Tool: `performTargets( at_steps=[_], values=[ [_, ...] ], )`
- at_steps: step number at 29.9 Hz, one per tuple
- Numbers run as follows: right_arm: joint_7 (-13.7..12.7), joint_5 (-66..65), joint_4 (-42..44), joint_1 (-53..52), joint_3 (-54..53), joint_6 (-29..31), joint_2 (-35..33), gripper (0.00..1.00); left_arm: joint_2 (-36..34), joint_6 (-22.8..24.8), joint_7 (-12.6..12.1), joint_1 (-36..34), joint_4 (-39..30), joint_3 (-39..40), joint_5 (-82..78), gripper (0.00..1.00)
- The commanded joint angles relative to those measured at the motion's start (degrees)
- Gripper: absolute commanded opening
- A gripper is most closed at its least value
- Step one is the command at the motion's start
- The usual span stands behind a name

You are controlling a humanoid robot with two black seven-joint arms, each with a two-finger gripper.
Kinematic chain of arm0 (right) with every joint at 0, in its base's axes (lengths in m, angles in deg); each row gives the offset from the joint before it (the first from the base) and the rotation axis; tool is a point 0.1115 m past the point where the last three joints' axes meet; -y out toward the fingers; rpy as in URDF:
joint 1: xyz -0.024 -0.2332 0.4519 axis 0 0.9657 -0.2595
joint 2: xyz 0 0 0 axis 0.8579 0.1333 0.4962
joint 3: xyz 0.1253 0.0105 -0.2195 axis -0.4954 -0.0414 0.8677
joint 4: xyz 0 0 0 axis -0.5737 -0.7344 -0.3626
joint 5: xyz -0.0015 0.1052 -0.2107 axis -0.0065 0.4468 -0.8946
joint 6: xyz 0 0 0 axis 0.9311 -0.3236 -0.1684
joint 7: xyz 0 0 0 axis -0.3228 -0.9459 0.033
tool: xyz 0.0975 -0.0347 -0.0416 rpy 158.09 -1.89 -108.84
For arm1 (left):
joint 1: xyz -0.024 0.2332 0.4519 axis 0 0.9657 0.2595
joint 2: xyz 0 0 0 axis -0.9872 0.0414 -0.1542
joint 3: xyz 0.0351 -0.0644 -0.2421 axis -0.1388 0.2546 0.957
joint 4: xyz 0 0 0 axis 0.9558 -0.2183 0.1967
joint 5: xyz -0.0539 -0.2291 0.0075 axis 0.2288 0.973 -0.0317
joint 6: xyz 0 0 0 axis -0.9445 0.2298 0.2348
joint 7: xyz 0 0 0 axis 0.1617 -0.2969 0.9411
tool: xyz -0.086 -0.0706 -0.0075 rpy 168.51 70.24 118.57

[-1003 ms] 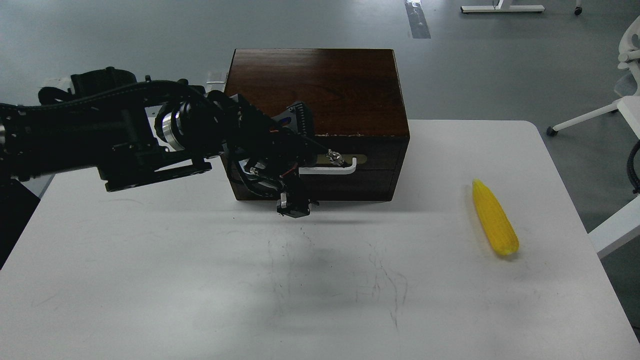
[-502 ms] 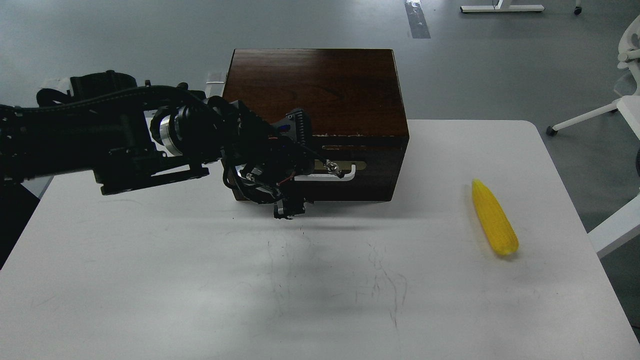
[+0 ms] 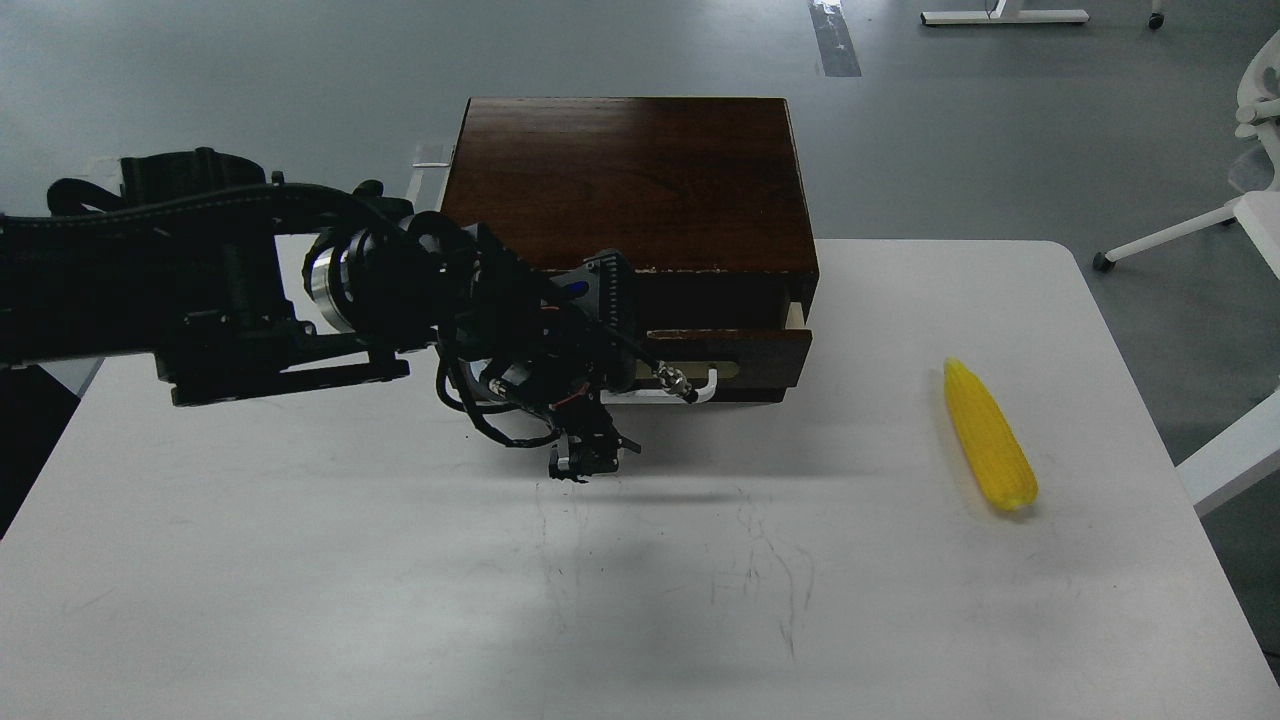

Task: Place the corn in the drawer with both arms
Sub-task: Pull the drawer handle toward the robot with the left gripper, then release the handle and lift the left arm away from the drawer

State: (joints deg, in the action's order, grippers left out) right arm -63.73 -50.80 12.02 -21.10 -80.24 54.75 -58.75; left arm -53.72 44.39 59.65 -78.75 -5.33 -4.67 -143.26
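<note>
Since the earlier frames the drawer (image 3: 725, 352) has slid out toward the near side of the dark wooden box (image 3: 625, 185): a dark gap now shows under the box's chipped top edge, with a sliver of pale wood at the right corner, and the drawer front with its brass-coloured plate sits lower and nearer than before. Along with it, the left arm (image 3: 200, 290) has drawn back toward the near left, and the left gripper (image 3: 640, 385) has come nearer too, staying at the left part of the white bar handle (image 3: 690, 388). Dark links and cables crowd the gripper, so I cannot tell whether its fingers are together or apart, nor whether they truly clamp the handle; only the right end of the bar shows clear beside them. A small black part of the arm hangs well above the white table (image 3: 400, 600), a little left of the drawer's middle. Well apart from the box, at the right side of the table, lies the corn (image 3: 988, 435), in the same spot as before, flat on the surface with its pointed end toward the far side and its blunt end toward the near right. No right arm appears in view. Faint dark scuffs mark the table near the middle.
</note>
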Motion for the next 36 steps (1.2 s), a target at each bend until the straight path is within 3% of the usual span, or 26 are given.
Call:
performTargets(
  at_steps=[1, 7, 10, 18, 23, 25, 27, 29, 34, 36],
  values=[
    [0.0, 0.0, -0.01, -0.01, -0.01, 0.0, -0.04, 1.0, -0.6, -0.02, -0.15, -0.21, -2.9, 0.23, -0.06, 0.57],
    [0.0, 0.0, -0.01, -0.01, -0.01, 0.0, -0.13, 1.0, -0.77, -0.02, -0.07, -0.21, -3.26, 0.24, -0.06, 0.59],
    [0.0, -0.09, -0.01, 0.08, -0.01, 0.0, -0.13, 1.0, -0.86, -0.02, -0.16, -0.21, -3.7, 0.32, -0.06, 0.69],
    [0.0, -0.09, -0.01, 0.08, 0.08, 0.0, -0.04, 1.0, -1.04, -0.02, -0.24, -0.74, -5.81, 0.41, 0.03, 0.69],
    [0.0, -0.09, -0.01, 0.17, 0.26, 0.0, -0.04, 1.0, -1.21, -0.02, -0.16, -2.06, -5.81, 2.16, 0.47, 0.8],
    [0.0, -0.09, 0.08, 0.17, 0.26, 0.0, -0.04, 1.0, -1.74, -0.02, -0.16, -2.06, -5.81, 5.15, 1.86, 0.89],
    [0.0, -0.18, 0.08, 0.17, 0.35, 0.0, -0.04, 1.0, -2.27, -0.02, -0.33, -1.97, -5.37, 10.32, 8.69, 0.97],
    [-0.09, -0.18, 0.52, 0.17, 0.87, 0.0, -0.04, 1.0, -3.05, -0.02, -0.33, -1.97, -5.02, 12.44, 13.62, 0.97],
    [-0.44, -2.63, 1.49, -1.06, 11.14, 0.0, -0.4, 1.0, -9.73, -0.02, -0.33, -1.01, -1.86, 19.74, 44.01, 0.97],
    [-0.26, -4.91, 1.92, -3.94, 15.35, 0.0, -1.09, 1.0, -9.57, -0.02, -0.59, 0.31, 3.64, 22.1, 57.15, 0.98]
  ],
)
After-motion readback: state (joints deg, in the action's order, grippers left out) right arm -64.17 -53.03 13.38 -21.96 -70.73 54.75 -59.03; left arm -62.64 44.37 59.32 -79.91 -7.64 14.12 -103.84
